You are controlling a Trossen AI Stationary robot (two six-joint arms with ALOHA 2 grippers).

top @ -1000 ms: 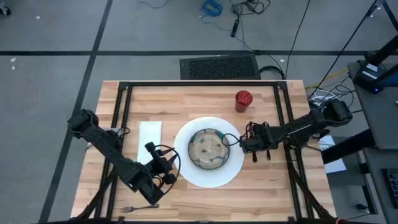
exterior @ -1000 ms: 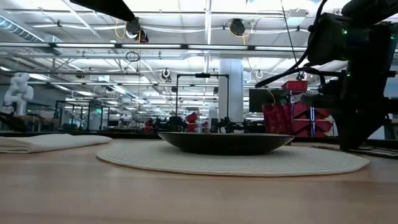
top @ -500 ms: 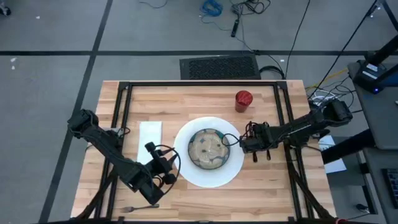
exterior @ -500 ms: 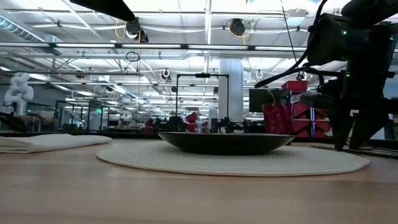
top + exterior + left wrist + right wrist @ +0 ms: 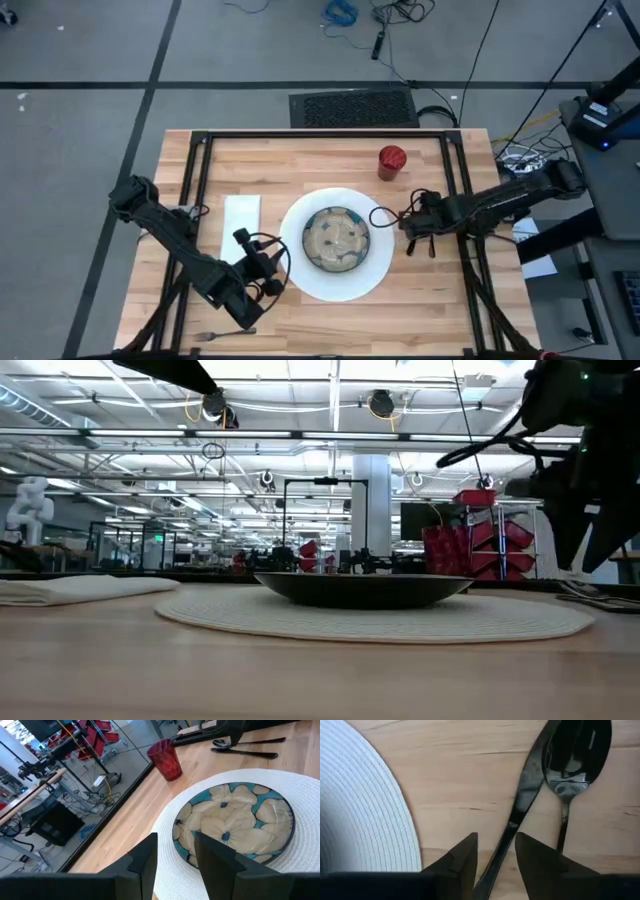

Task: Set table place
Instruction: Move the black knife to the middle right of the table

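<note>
Dark knife (image 5: 520,810) and spoon (image 5: 572,765) lying on the counter (image 5: 300,160) right of the white placemat (image 5: 375,275), bowl (image 5: 336,240) on it; right claw (image 5: 412,238) hovering above, spread, empty. Left claw (image 5: 268,268) waiting, spread. Fork (image 5: 222,334) probably remaining, near the front edge.

Table (image 5: 300,160): pale wood planks, matt. Placemat (image 5: 365,820): white, finely ribbed, matt. Bowl (image 5: 232,822): glazed, glossy. Knife (image 5: 520,815) and spoon (image 5: 575,755): dark polished metal. Cup (image 5: 166,759): translucent red plastic.
</note>
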